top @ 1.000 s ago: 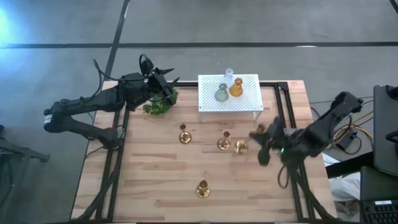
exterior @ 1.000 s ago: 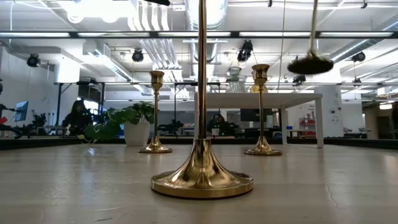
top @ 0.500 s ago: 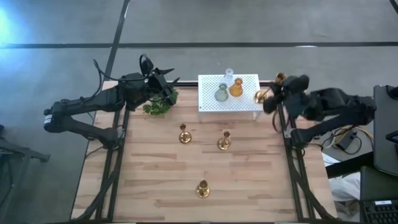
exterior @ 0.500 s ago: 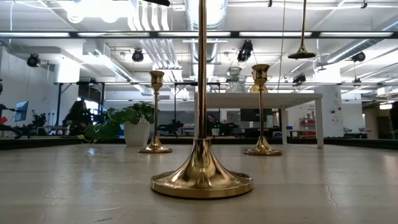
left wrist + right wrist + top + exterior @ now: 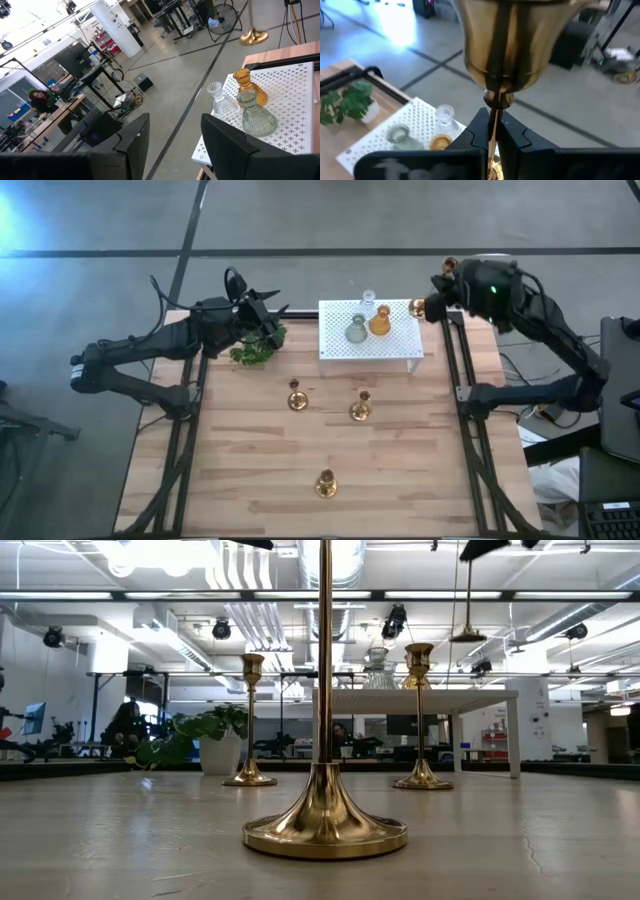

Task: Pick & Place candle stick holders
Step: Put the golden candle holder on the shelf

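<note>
Candlesticks: one [image 5: 418, 307] is carried, clenched in the right tool [image 5: 432, 304], over the stand [image 5: 400, 340] edge; three remain on the counter [image 5: 240, 470].

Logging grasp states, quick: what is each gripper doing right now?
Left gripper: open, empty.
Right gripper: shut on gold candlestick.

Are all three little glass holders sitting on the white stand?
Yes: the amber, green and clear holders all stand on the white perforated stand.
</note>
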